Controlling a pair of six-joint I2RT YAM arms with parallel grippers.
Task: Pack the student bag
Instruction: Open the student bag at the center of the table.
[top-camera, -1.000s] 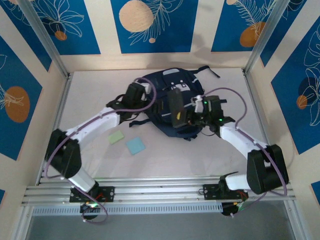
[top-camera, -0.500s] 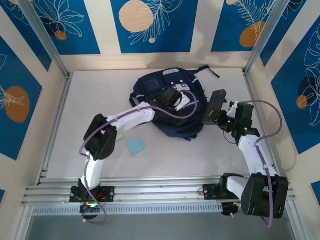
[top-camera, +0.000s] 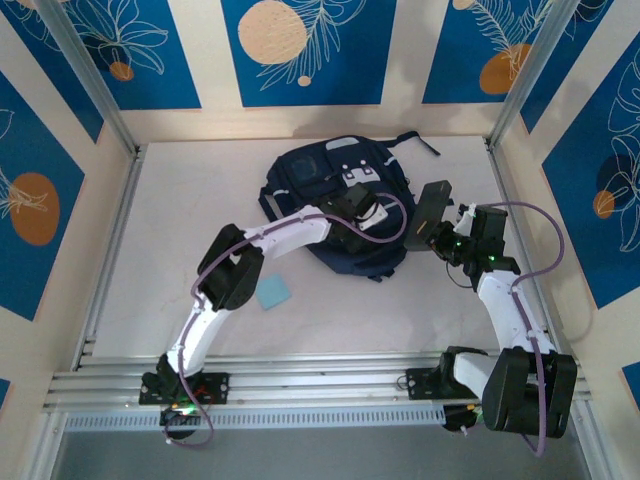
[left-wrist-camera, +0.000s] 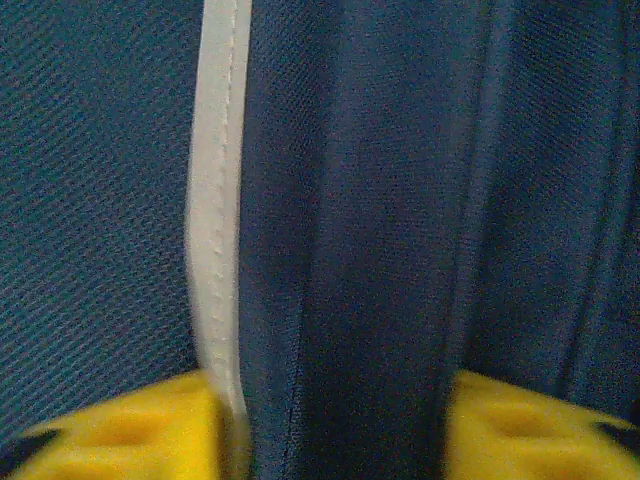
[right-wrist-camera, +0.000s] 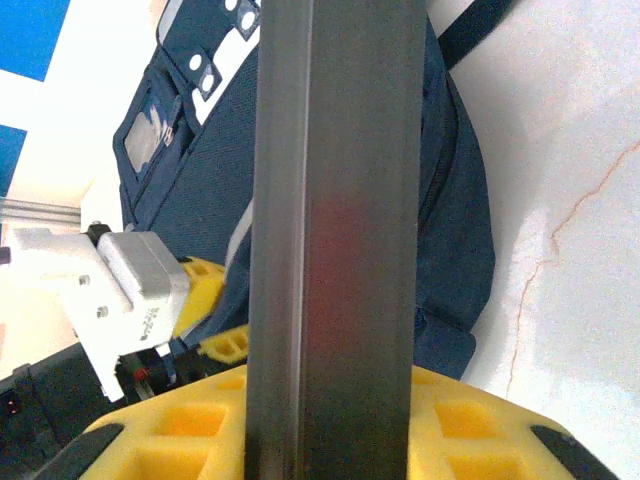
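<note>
As the left pincer (left-wrist-camera: 340, 430) pinched the navy fabric backpack (top-camera: 310, 175), the right pincer (right-wrist-camera: 335, 420) gripped a dark rectangular slab (right-wrist-camera: 335, 200) at its three o'clock, not yet packed.

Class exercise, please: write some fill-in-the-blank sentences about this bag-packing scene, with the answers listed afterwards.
1. The right fingers hold a dark flat slab to the ____ of the student bag.
2. The left fingers straddle a fold of the ____'s fabric.
3. The paper square on the table is light ____.
Answers: right; bag; blue.
</note>
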